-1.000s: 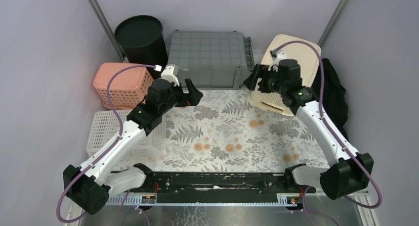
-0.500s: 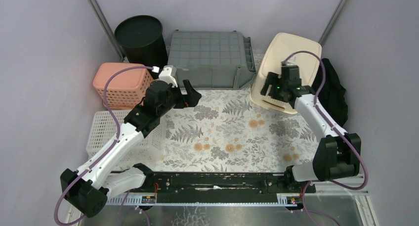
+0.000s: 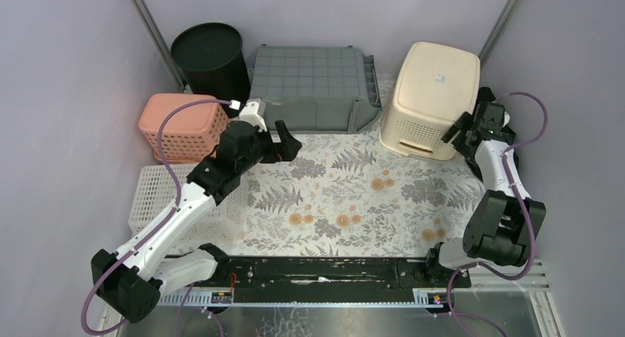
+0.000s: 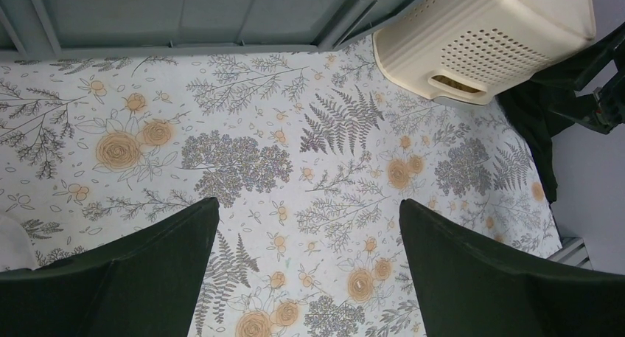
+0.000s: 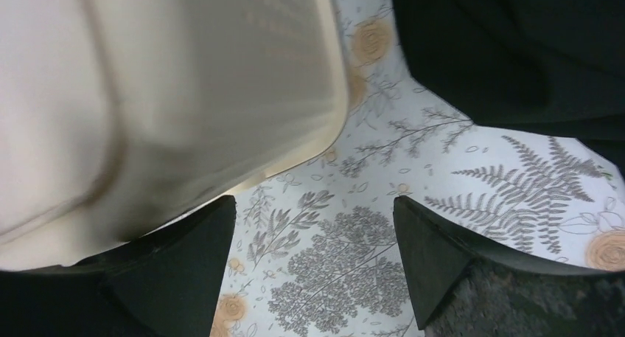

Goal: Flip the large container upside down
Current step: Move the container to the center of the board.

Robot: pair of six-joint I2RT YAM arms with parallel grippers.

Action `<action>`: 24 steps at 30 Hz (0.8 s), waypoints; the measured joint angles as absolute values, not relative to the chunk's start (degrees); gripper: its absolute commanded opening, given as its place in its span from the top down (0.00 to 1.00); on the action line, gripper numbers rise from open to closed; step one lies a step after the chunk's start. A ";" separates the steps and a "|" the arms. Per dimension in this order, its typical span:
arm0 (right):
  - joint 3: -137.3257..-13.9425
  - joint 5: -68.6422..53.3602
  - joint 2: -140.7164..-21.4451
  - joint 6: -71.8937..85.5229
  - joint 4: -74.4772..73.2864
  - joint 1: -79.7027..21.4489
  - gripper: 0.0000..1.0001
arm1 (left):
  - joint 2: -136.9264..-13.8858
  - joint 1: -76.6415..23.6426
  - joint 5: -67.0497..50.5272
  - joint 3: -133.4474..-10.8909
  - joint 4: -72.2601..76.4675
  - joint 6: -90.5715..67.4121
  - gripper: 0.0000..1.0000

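Observation:
The large container (image 3: 431,94), a beige perforated basket, stands bottom up at the back right of the floral mat (image 3: 346,197). It also shows in the left wrist view (image 4: 486,35) and, blurred, in the right wrist view (image 5: 147,94). My right gripper (image 3: 458,127) is open just right of its lower rim, with only mat between its fingers (image 5: 314,200). My left gripper (image 3: 289,139) hangs open over the mat's left part, far from the container, holding nothing (image 4: 308,204).
A grey crate (image 3: 313,82) lies bottom up at the back centre, next to a black bucket (image 3: 210,53). A pink basket (image 3: 180,127) and a white basket (image 3: 155,197) sit on the left. Dark cloth (image 3: 501,141) lies by the right wall.
The beige container went from tilted against my right gripper to resting flat, bottom up. My right gripper came off it and swung right and down beside it. The left arm barely moved.

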State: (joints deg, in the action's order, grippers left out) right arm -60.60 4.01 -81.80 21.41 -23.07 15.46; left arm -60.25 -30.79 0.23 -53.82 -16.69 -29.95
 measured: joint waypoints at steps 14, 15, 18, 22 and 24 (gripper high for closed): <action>-62.24 -1.43 -62.98 23.66 -22.22 3.79 0.21 | -60.27 -30.83 0.23 -53.63 -16.69 -29.95 0.00; -62.22 -3.55 -62.59 23.88 -20.84 2.90 0.21 | -60.27 -30.83 0.23 -53.63 -16.69 -29.95 0.00; -62.81 -8.38 -65.19 24.25 -16.69 0.45 0.21 | -60.47 -30.83 0.23 -53.63 -16.64 -29.95 0.00; -65.98 -11.33 -75.16 23.94 -12.84 -4.01 0.21 | -60.73 -30.83 0.23 -53.63 -16.67 -29.95 0.00; -68.75 -11.77 -80.75 23.40 -12.32 -6.50 0.21 | -60.73 -30.83 0.23 -53.63 -16.67 -29.98 0.00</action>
State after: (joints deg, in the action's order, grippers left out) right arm -68.75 -11.77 -80.75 23.40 -12.32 -6.50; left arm -60.73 -30.83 0.23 -53.63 -16.67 -29.98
